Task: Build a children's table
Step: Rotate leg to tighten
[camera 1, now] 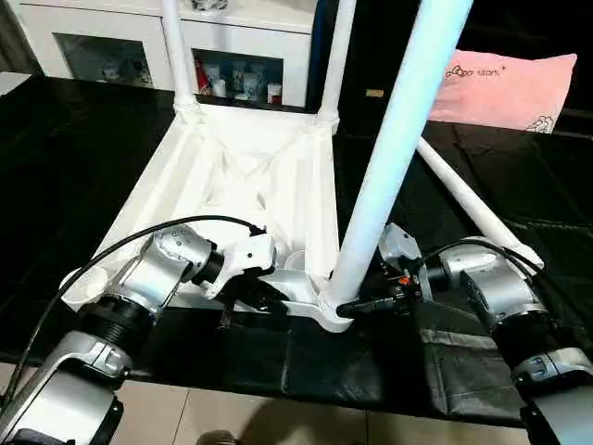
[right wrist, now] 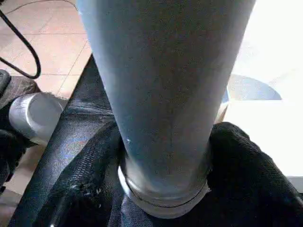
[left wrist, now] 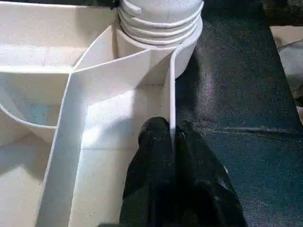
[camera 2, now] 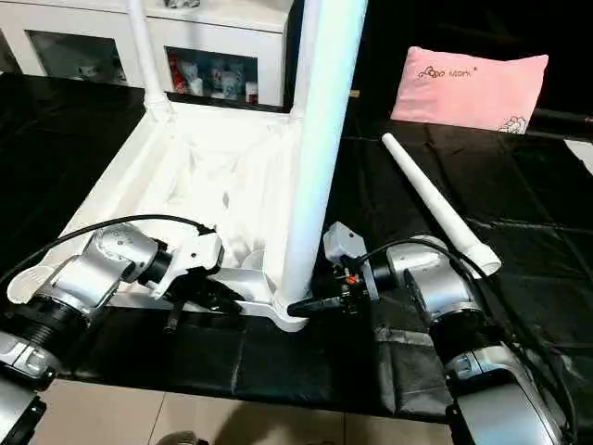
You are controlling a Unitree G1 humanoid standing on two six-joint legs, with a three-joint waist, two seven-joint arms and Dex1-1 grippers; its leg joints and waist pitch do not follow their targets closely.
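Black cloth covers the work surface, where the upturned tabletop (camera 1: 232,176) is pinched at its near wall by the left gripper (left wrist: 173,142), so the right gripper (right wrist: 163,189), clamped around the near leg (camera 1: 389,158), should turn it upright into its corner socket (camera 1: 332,311).

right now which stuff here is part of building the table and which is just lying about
Part of the job:
- tabletop, upside down
- two far legs standing in its corners
- near leg, right gripper closed round its base
- loose leg on the black cloth
- left gripper, pinching the tabletop's rim

Lying about:
- pink pillow
- white cabinet
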